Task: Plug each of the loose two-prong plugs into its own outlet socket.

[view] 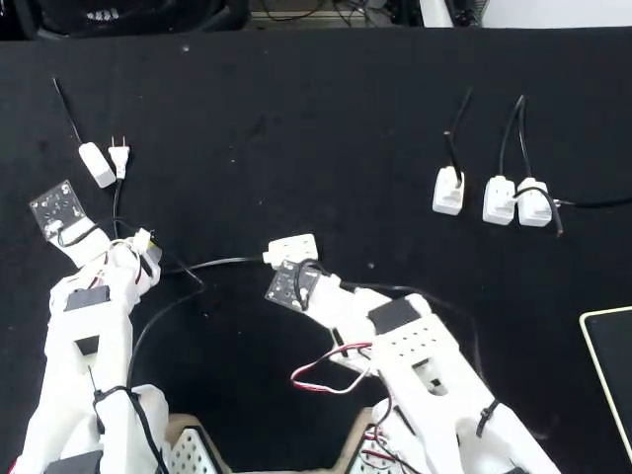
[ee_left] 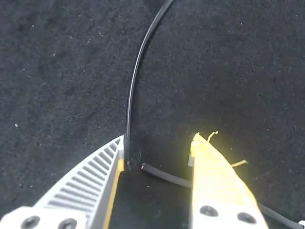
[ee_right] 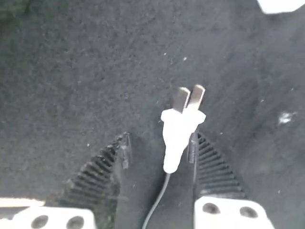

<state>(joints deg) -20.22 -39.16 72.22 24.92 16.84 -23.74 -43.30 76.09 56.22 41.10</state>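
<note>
We judge the grasp is in hand: right gripper (ee_right: 160, 139) spread around a two-prong plug (ee_right: 182, 125), left gripper (ee_left: 159, 140) spread astride a black cable (ee_left: 135, 86); next needs closing squarely on the plug.

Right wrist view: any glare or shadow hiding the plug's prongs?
Right wrist view: no; the prongs of the plug are evenly lit, both distinct, with mild sheen. Left wrist view: black cable on black table, low contrast, traceable by its sheen.
</note>
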